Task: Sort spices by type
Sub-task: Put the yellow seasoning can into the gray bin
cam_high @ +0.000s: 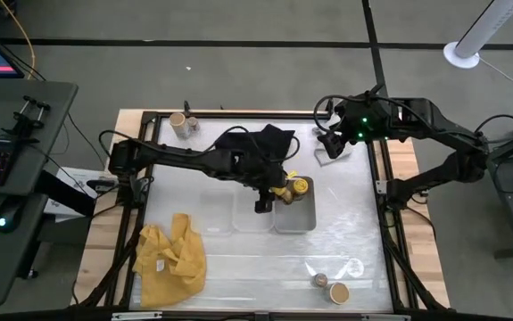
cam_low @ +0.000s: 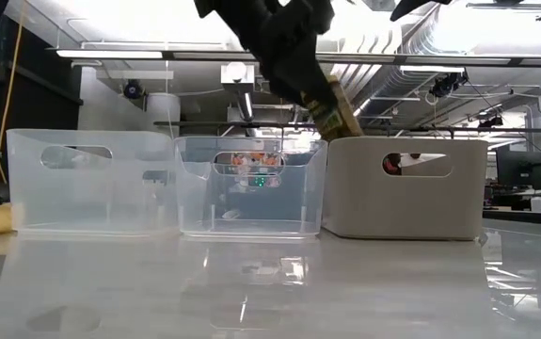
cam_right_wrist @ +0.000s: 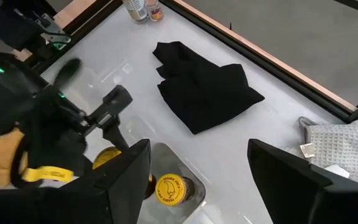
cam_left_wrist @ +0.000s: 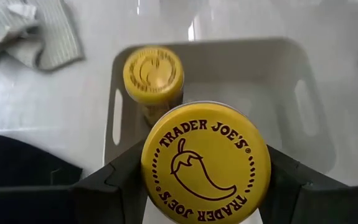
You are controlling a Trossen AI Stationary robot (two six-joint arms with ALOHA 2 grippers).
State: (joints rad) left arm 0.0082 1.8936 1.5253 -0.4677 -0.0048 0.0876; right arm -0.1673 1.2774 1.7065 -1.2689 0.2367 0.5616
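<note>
My left gripper (cam_high: 272, 193) is shut on a yellow-topped spice jar (cam_left_wrist: 205, 163) above the grey tray (cam_high: 295, 218). In the low view this jar (cam_low: 334, 109) hangs tilted over the tray's rim (cam_low: 406, 143). A second yellow-topped jar (cam_left_wrist: 153, 73) stands on its base inside the grey tray. My right gripper (cam_right_wrist: 197, 152) is open and hovers at the far right, above a grey cloth (cam_high: 332, 153). One tan-topped jar (cam_high: 177, 122) stands by the far edge. Another tan-topped jar (cam_high: 337, 292) and a tiny brownish one (cam_high: 319, 280) stand near the near edge. My left gripper pinches the yellow-topped jar between its two fingers (cam_left_wrist: 121, 180), one on each side of the jar just below the lid (cam_left_wrist: 166, 186). The fingers come from above, slanting down. The jar is lifted clear and tilted over the grey tray.
Two clear trays (cam_low: 87, 184) (cam_low: 251, 188) stand in a row left of the grey one. A black cloth (cam_high: 260, 143) lies behind the trays, and a yellow cloth (cam_high: 171, 259) lies near the left near corner. Bare tabletop lies in front of the trays.
</note>
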